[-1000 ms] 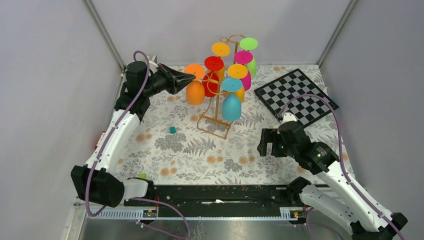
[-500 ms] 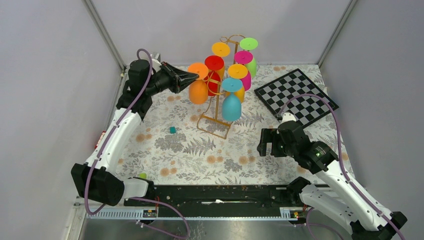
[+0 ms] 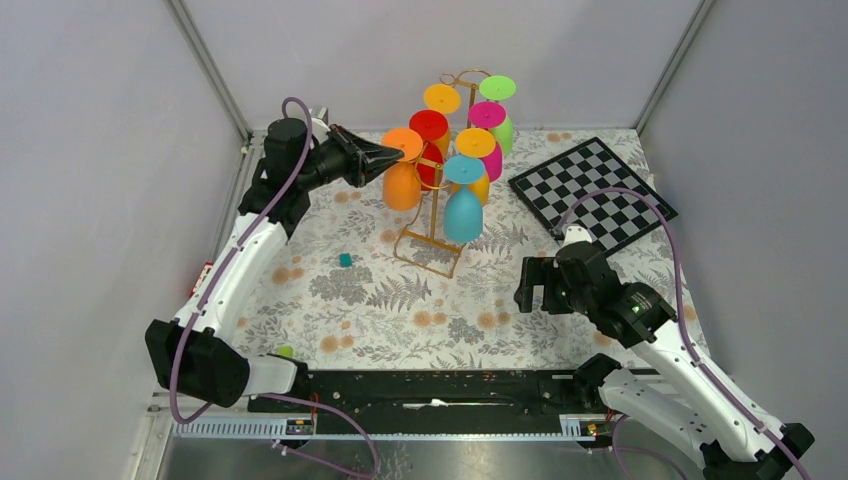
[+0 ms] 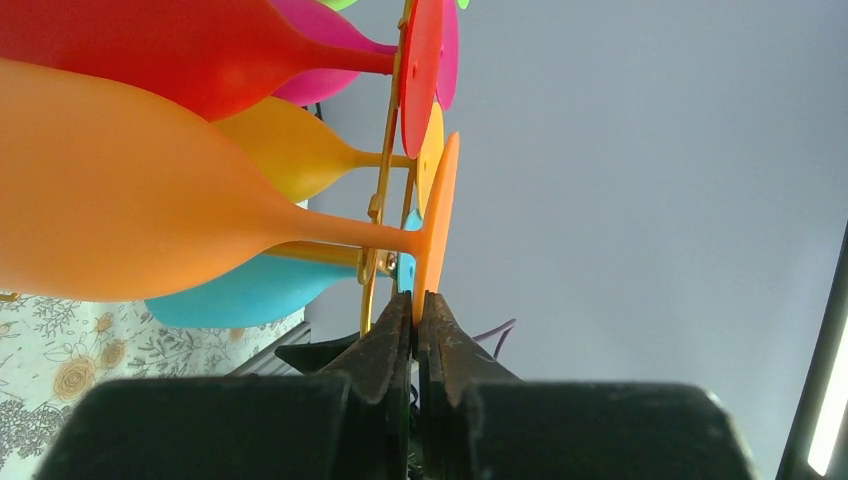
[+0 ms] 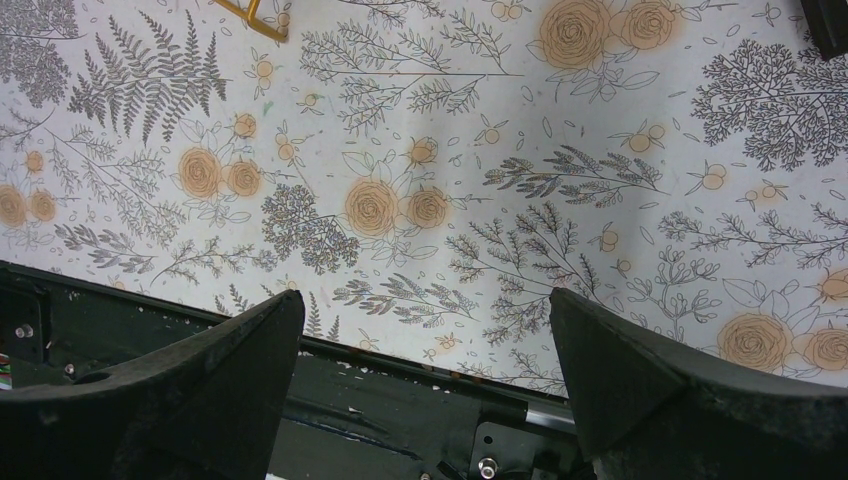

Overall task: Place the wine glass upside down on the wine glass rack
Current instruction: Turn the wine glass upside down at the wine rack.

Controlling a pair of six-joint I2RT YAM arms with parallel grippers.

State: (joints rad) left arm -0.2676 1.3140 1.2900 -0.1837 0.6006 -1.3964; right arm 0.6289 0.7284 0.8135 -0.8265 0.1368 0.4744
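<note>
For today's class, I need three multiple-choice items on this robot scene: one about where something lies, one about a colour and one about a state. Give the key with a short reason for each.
1. Where does the checkerboard lie relative to the rack?
A. To its left
B. To its right, flat on the tablecloth
C. Hung on it

2. What colour is the glass whose foot the left end effector pinches?
A. Cyan
B. Red
C. Orange

3. How does the right end effector stand?
A. Open, holding nothing
B. Shut on a glass
C. Shut on nothing

Key:
1 B: the top view shows the board in the far right corner, beyond the rack.
2 C: the left wrist view shows the tips closed on the orange foot disc.
3 A: its jaws stand wide apart with only tablecloth between them.
</note>
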